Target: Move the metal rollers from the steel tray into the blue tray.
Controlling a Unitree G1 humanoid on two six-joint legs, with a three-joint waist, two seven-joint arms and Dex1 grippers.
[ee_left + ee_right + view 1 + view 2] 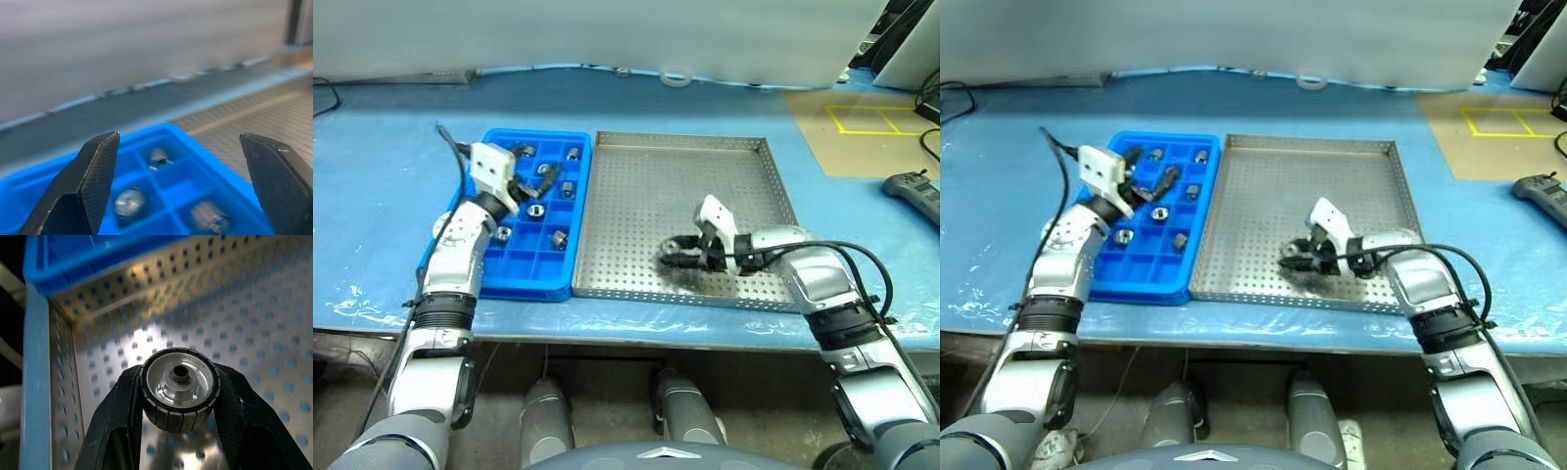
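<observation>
A workshop or factory assembly station: a desk (pixel 391 196) under blue protective sheeting, a perforated steel tray (pixel 685 147), a compartmented blue tray (pixel 524 284) of machined rollers, and yellow marking tape (pixel 871 122).

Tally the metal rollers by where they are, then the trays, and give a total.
Metal rollers in the blue tray: 7 plain to see; the left gripper covers part of it
Metal roller clamped in the right gripper over the steel tray: 1
Trays: 2
Total: 10
</observation>
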